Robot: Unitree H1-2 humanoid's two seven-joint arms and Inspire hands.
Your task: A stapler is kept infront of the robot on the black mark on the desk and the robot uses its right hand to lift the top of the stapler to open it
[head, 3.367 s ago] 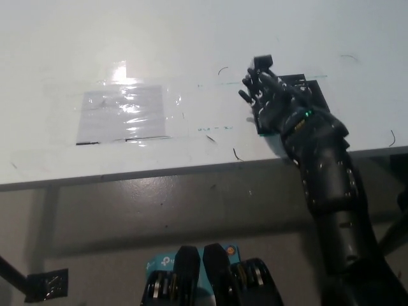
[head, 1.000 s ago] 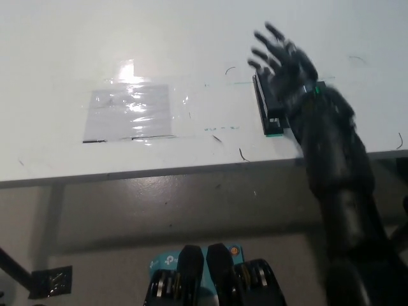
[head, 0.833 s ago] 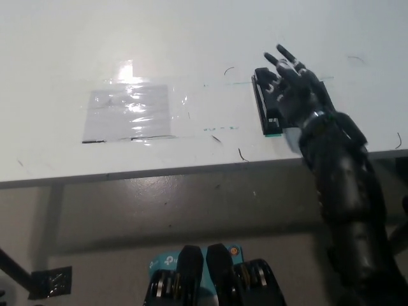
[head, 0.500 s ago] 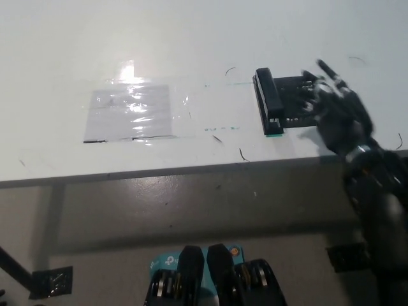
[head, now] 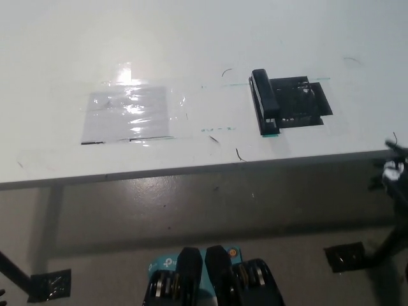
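A black stapler lies lengthwise on the white desk, along the left side of the black mark. Its near end shows a bit of teal. Its top looks down, flat along its length. Nothing touches it. Only a sliver of my black right hand shows at the picture's right edge, below the desk's front edge and well away from the stapler. Too little of it is visible to judge its state. My black left hand just shows its fingertips at the picture's lower left edge.
A shiny taped transparent sheet lies on the desk's left half. Small pen marks dot the surface. The desk's front edge runs across the middle, with grey floor below it. Black taped pieces lie on the floor.
My right hand has pulled off the stapler, swung right and dropped below the desk edge, nearly leaving the picture. The stapler stays on the mark, now fully uncovered.
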